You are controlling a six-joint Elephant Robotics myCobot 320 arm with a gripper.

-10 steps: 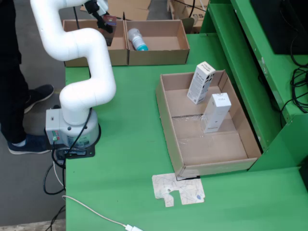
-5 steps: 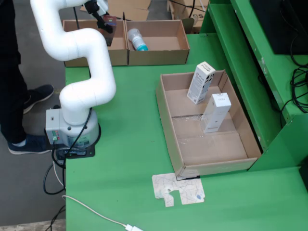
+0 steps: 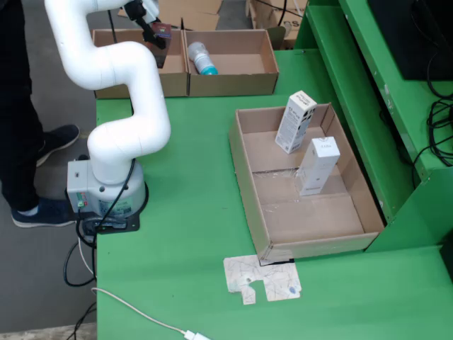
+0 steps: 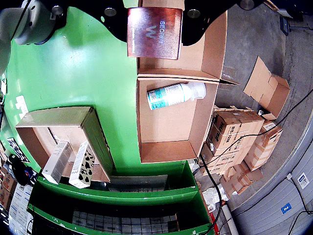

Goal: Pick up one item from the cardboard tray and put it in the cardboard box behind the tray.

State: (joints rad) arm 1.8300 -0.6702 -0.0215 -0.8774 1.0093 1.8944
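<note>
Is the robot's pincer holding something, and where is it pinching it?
Yes. The pincer holds a shiny reddish-brown box, pinched on its two opposite sides near the top end, above a cardboard box.

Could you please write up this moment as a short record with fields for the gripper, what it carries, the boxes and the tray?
gripper: gripper shut on a reddish-brown carton, held above the left box in the fixed view
right box: right box holds a white bottle with a teal label, lying on its side
tray: cardboard tray holds two white cartons, both leaning
table: green table, with a flat cardboard scrap in front of the tray
</note>
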